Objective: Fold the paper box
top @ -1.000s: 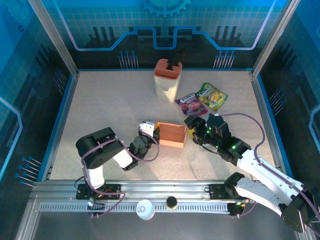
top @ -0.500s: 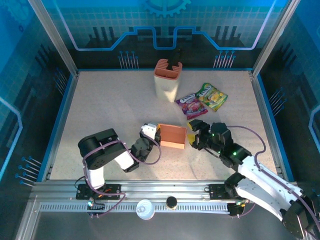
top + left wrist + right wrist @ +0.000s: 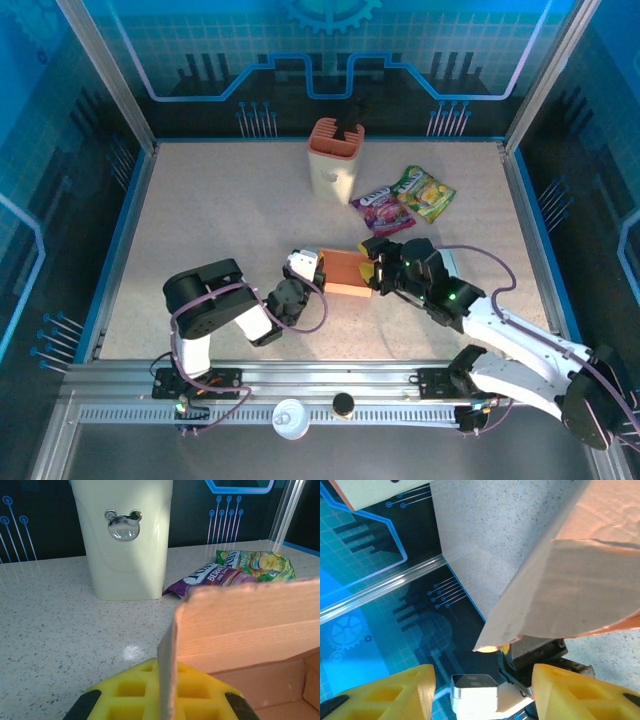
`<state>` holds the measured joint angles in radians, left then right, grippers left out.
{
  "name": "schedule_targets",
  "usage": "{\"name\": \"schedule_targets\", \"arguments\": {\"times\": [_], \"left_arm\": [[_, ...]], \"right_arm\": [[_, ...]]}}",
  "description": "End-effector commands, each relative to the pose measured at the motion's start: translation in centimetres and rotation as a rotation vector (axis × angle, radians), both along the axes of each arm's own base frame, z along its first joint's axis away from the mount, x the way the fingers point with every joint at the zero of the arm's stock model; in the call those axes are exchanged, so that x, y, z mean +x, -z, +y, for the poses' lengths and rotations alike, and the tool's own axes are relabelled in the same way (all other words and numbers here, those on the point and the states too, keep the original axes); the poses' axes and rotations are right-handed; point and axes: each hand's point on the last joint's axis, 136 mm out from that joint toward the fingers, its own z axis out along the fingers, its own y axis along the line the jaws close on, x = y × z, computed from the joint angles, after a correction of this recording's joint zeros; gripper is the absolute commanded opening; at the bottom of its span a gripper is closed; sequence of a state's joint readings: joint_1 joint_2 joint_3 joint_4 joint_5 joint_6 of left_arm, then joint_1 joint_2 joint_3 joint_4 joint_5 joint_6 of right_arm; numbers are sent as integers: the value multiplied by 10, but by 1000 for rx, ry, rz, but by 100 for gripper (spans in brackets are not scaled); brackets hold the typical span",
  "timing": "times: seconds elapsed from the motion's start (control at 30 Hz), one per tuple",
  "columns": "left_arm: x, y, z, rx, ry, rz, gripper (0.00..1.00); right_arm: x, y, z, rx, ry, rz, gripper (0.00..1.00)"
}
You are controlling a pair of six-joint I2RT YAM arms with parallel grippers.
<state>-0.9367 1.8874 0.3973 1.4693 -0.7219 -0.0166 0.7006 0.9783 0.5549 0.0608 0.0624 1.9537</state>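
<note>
Sitting near the middle of the desk [image 3: 220, 220], the box [image 3: 345, 272] lay between both hands, its long axis running roughly left to right. The left hand [image 3: 314, 270] pinched the left wall between pressed-together pads [image 3: 130, 700]. The right hand [image 3: 372, 268] stood at the right wall, fingers [image 3: 395, 690] spread, that panel just ahead between them. It seemed best placed to fold.

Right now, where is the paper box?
Top view: the paper box sits between the left gripper and right gripper, just nearer than the snack bags.
</note>
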Motion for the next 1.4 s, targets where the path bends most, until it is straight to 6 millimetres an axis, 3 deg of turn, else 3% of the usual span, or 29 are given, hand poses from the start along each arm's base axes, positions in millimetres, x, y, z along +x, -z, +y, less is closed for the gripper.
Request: {"name": "schedule_targets", "arguments": {"times": [0.0,0.2,0.4,0.57,0.63,0.8,0.9,1.13,1.27,1.37], "left_arm": [[-5,28,3,105,-10,53,0],[-5,29,1,112,-12,53,0],[-4,29,2,119,-21,49,0],[-6,27,6,116,-28,49,0],[-8,25,8,109,-28,48,13],[-22,17,12,94,-26,40,47],[-33,17,13,76,-14,48,58],[-64,14,17,-36,50,123,61],[-77,11,12,-38,76,316,61],[-85,-13,21,-14,43,429,61]], "right_arm": [[11,2,6,-6,34,1,46],[19,12,23,1,10,16,35],[15,18,24,-19,10,22,25],[12,26,22,-21,14,29,7],[11,29,21,-23,14,35,0],[8,39,24,-18,6,50,0],[6,44,24,-22,7,57,0],[2,52,22,-29,6,65,0],[1,56,19,-36,13,72,0],[1,60,17,-37,18,79,0]]}}
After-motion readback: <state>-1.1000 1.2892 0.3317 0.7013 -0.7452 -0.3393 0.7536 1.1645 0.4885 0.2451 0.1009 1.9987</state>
